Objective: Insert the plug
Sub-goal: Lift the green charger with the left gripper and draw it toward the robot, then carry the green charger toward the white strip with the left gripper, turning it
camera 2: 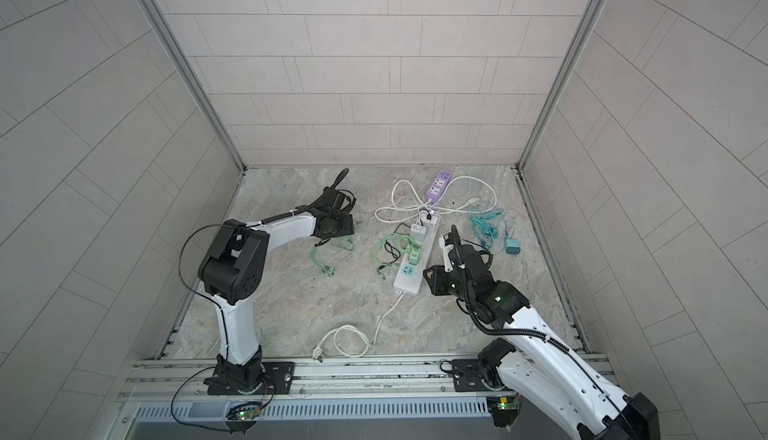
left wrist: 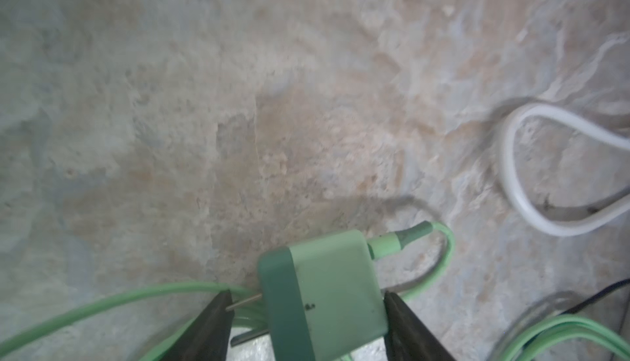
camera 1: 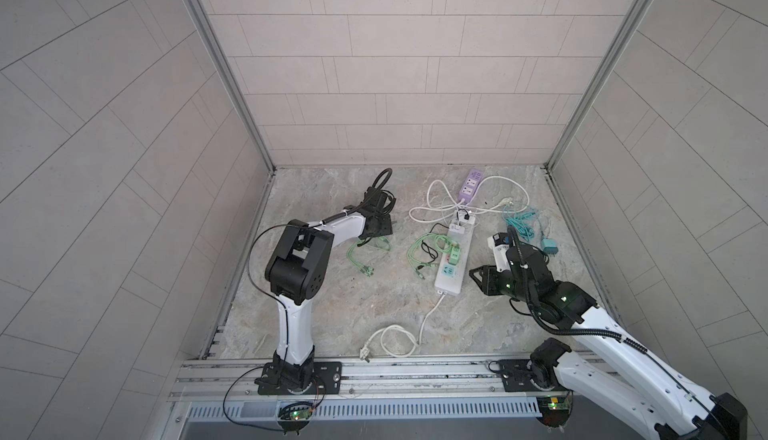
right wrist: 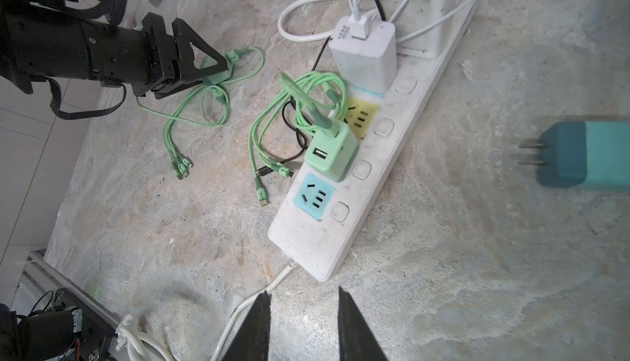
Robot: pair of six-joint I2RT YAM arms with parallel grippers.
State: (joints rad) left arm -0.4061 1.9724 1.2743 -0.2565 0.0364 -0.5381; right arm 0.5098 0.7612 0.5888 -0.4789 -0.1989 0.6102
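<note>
On the far left, the left gripper is clamped on the green plug, low over the stone-patterned table and well apart from the white power strip. One finger meets the prong tip and the other presses the plug's body. Its green cable trails loose on the table and ends in a bunch of small connectors.

Between that plug and the strip lies a second green cable, tangled with a thin black cable, right against the strip's edge.

The strip holds three things: a large white adapter at the far end, then a white charger, then a second green charger. Two sockets are free: a yellow socket, partly crowded by that green charger, and a blue socket at the near end. Four round buttons show along one side.

Behind the strip lies a purple power strip, ringed by white cords, so there are two strips. A white lead runs from the white strip's near end into a coil.

The right gripper hovers just beside that near end, jaws slightly apart and empty.

Farthest right lie a teal plug on its side and its bunched teal cable.
</note>
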